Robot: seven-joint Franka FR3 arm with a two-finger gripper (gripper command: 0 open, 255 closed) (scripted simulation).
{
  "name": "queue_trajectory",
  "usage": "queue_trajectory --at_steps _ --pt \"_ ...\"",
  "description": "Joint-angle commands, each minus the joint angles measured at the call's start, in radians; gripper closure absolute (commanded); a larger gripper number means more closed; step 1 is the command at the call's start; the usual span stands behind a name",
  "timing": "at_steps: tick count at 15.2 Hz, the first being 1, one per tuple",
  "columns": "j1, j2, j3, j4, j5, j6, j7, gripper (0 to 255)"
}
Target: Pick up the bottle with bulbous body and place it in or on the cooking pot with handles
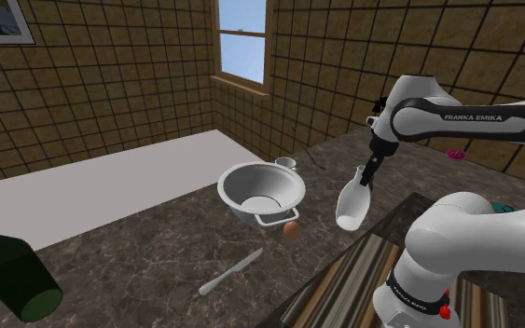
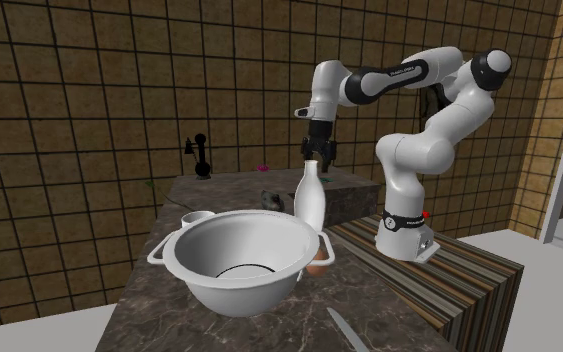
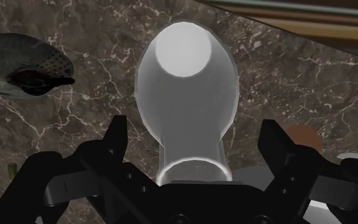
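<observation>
While the gripper [image 1: 366,179] hangs over the neck of the white bottle [image 1: 352,203], its fingers [image 3: 117,140] stand wide apart, one each side of the neck w/ a clear gap on both sides, so nothing's clamped & you aren't holding it. The bottle is at the counter [image 1: 139,252] edge nearest the striped stand [image 1: 363,280]. Its base looks to be down on the counter, tho I can't confirm contact. Key relation for your next move: the bottle lies straight ahead of the gripper, w/ its long axis approx in line w/ the gripper's own reach. The neck end is in btwn the fingers & the bulbous body points away from the hand. In the shoulder view both lean the same way, tops toward that view's right, so they look matched. My read: you're at the grasp step, so close on the neck, no re-aim needed. The pale grey pot [image 1: 241,191] w/ handles sits near, to the shoulder view's left of the bottle & apart from it, so after the lift you carry that way. Watch the narrow neck: w/ the heavy bulb below, it may slip or swing
</observation>
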Motion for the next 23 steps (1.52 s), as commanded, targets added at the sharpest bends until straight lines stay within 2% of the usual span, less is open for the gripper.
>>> queue_trajectory --at_steps 1,2,11,23 --pt "0.000 0.000 0.000 0.000 0.000 0.000 0.000 0" --pt "0.000 0.000 0.000 0.000 0.000 0.000 0.000 255" --pt "0.000 0.000 0.000 0.000 0.000 0.000 0.000 255" --pt "0.032 -0.014 0.060 0.150 0.061 -0.161 0.002 255"
